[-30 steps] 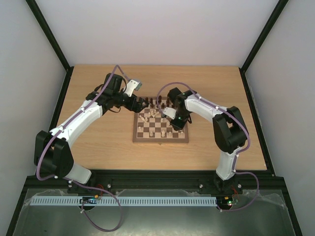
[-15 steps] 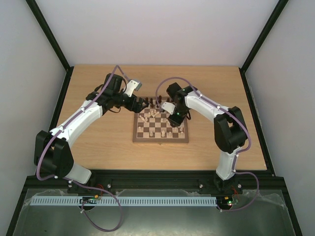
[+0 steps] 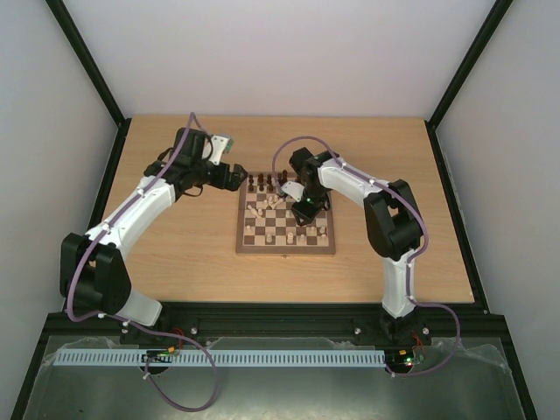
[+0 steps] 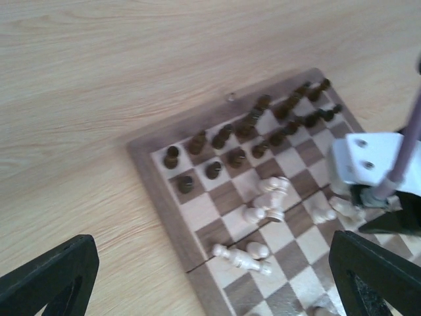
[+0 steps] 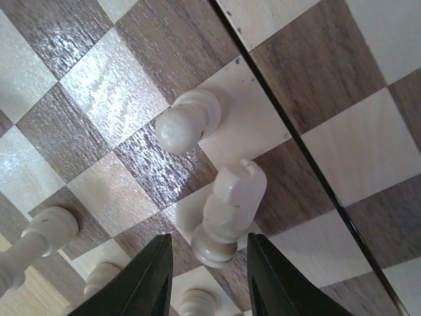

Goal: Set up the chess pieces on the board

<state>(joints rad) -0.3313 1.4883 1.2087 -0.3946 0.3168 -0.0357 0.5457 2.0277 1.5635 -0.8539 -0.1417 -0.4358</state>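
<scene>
Tabletop (image 3: 175, 249) shows one board (image 3: 262, 239), left arm (image 3: 140, 208), right arm (image 3: 350, 182).

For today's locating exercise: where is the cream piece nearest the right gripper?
Right wrist view: the cream piece sits between the right gripper's fingers, beside a cream pawn.

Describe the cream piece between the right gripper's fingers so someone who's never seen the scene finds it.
Start at the board, in its far half, where the right gripper hangs open. The cream piece stands between its fingers. It has a broad flat top with a small nub, unlike the round-headed pawn beside it.
</scene>
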